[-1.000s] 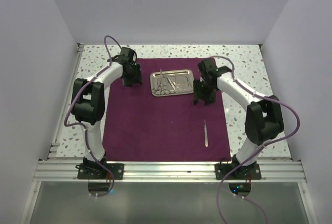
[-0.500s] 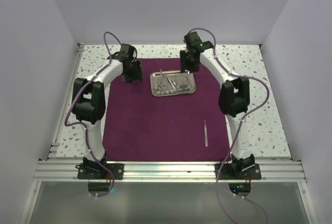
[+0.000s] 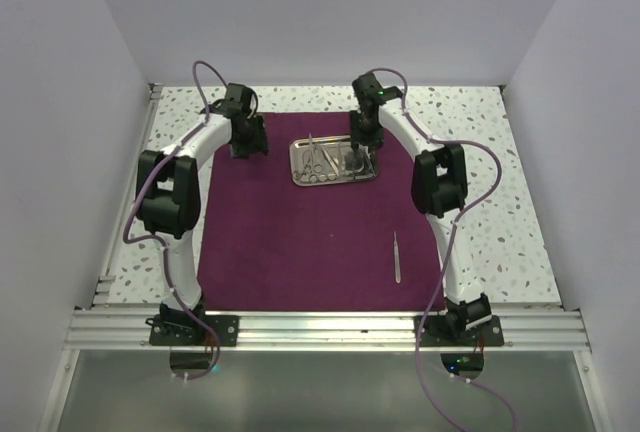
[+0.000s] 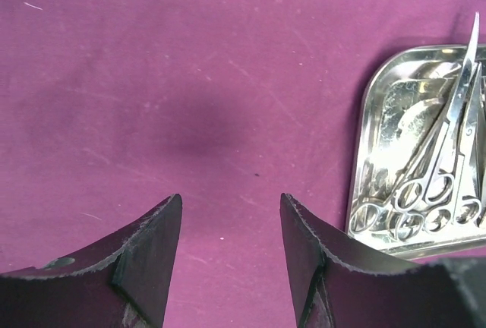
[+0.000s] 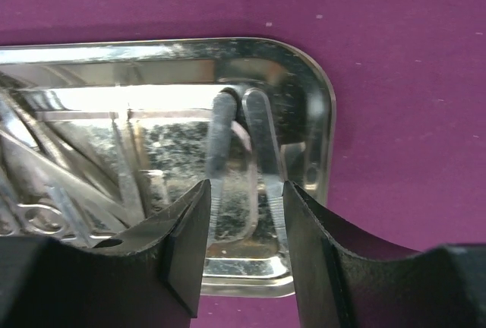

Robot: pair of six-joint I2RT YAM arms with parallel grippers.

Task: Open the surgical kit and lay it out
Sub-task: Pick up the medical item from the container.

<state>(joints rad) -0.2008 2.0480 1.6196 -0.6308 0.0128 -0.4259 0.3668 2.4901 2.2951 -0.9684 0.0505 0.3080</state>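
The right fingers point(image 5: 186, 237), spread astride the tweezers point(image 5: 258, 138) in the steel tray point(image 5: 325, 123) on the purple cloth point(image 3: 300, 242), were best lowered squarely and closed gently on both blades, while the left fingers point(image 4: 152, 244) were held spread beside it.

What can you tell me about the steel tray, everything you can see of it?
The steel tray is a small shiny rectangle with rounded corners and a raised rim, lying flat on the purple cloth toward its far edge. It holds ring-handled scissors and tweezers. The open right gripper hangs over its right end, fingers astride the tweezers.
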